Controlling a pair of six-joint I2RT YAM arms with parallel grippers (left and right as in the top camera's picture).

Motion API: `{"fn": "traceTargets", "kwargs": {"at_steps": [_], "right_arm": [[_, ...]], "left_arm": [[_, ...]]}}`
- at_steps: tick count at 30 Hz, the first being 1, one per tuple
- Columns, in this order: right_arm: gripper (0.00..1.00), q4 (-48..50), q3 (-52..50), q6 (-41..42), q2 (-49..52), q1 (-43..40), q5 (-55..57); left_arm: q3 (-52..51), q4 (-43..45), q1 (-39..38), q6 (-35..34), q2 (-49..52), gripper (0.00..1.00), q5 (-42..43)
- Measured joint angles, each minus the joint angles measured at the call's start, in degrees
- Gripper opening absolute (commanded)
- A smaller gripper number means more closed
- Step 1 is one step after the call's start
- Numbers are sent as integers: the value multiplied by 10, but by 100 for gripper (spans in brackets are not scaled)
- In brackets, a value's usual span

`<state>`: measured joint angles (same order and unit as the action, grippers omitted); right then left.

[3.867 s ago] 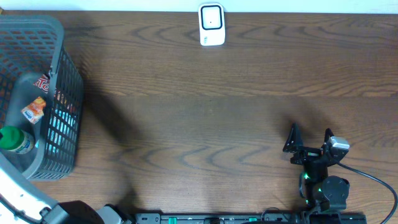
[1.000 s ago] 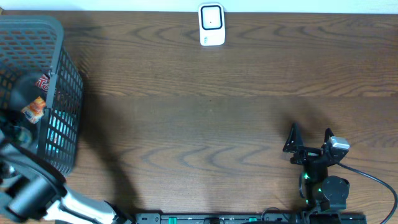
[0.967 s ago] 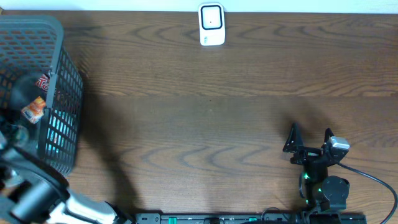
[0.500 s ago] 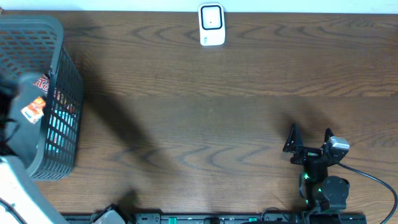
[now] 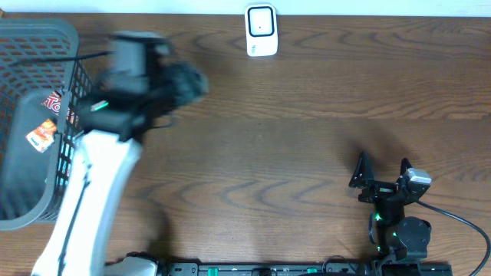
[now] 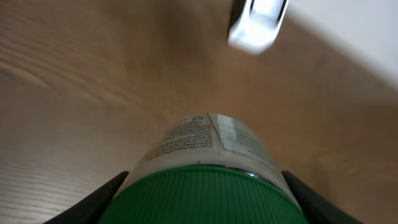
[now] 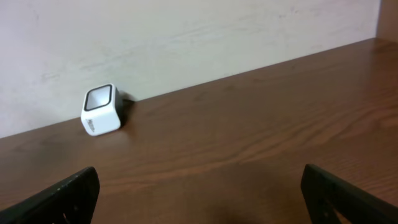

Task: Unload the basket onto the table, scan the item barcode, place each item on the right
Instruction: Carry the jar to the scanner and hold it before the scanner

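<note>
Overhead looks down; wrist views (low, forward) share the scanner (image 7: 101, 110).

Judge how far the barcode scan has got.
Done: the left gripper holds the green-capped bottle above the table, outside the basket. In hand: bringing it toward the white scanner, visible ahead. Left: presenting its barcode to the scanner.

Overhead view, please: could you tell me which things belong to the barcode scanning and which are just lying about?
In the job: green-capped, white-labelled bottle, held in the left claw; small white cube scanner.
Lying about: dark grey plastic mesh basket; orange-and-red packet inside it; open right claw.
</note>
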<state>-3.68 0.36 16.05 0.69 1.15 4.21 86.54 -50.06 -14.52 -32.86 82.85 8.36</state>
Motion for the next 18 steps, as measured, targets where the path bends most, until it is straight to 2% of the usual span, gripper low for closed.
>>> {"fn": "traceTargets", "kwargs": {"at_steps": [7, 18], "right_arm": [[99, 0, 0, 0, 0, 0, 0], [99, 0, 0, 0, 0, 0, 0]], "left_arm": [[-1, -1, -78, -13, 156, 60, -26], [-1, 11, -83, -21, 296, 60, -37]]}}
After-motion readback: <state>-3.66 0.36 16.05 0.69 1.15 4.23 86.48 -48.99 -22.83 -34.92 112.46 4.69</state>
